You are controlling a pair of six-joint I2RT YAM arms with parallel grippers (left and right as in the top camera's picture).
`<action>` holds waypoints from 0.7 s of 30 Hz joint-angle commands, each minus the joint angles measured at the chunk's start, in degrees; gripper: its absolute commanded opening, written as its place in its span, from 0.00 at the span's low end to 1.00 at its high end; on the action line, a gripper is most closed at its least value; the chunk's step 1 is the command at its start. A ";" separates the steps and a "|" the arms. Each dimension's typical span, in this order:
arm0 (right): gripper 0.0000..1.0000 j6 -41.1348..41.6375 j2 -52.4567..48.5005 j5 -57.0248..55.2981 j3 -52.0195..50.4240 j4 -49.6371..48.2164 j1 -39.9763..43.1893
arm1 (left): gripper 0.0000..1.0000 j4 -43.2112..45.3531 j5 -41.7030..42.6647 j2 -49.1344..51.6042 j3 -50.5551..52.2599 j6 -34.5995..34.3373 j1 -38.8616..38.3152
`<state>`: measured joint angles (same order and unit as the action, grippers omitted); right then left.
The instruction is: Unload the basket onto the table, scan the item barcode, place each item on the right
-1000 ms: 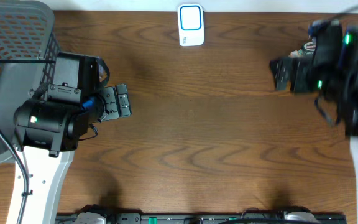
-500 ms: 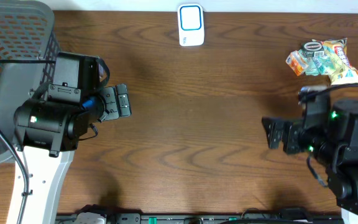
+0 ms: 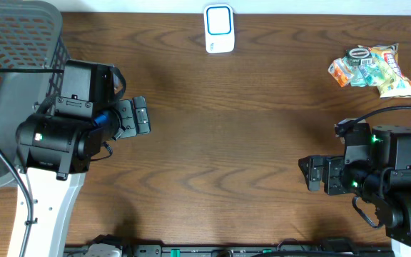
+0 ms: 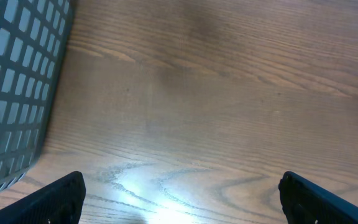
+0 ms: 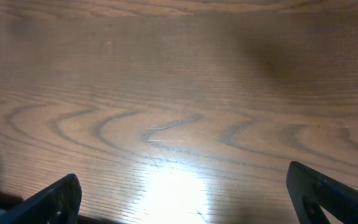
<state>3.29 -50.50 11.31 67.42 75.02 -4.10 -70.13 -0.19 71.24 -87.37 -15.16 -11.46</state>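
I saw the snack packet [image 3: 373, 69] lying flat on the tabletop [image 3: 262, 143] toward the far right corner. It was crinkled, printed in orange, yellow and green, with other small packets touching it. The white barcode scanner [image 3: 219, 28], its face outlined in blue, sat at the far edge near the middle, well apart from the packet.

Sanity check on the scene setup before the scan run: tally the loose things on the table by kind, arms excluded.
snack packets: several, in a pile
scanner: 1
mesh basket: 1
Total: more than 3
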 commanded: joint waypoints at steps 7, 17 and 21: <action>0.99 0.52 0.24 0.85 -0.26 0.04 -0.39 | 0.98 -0.13 -0.52 -0.09 -0.61 0.11 -0.09; 0.99 0.50 0.24 0.68 -0.26 1.79 -0.39 | 0.98 -0.13 -0.52 -0.09 -0.61 0.11 -0.09; 0.99 0.28 0.31 -0.52 -0.37 2.03 -0.44 | 0.98 -0.13 -0.52 -0.09 -0.61 0.11 -0.09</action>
<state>3.29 -50.50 11.57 67.42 76.97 -4.16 -70.13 -0.19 71.24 -87.37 -15.16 -11.46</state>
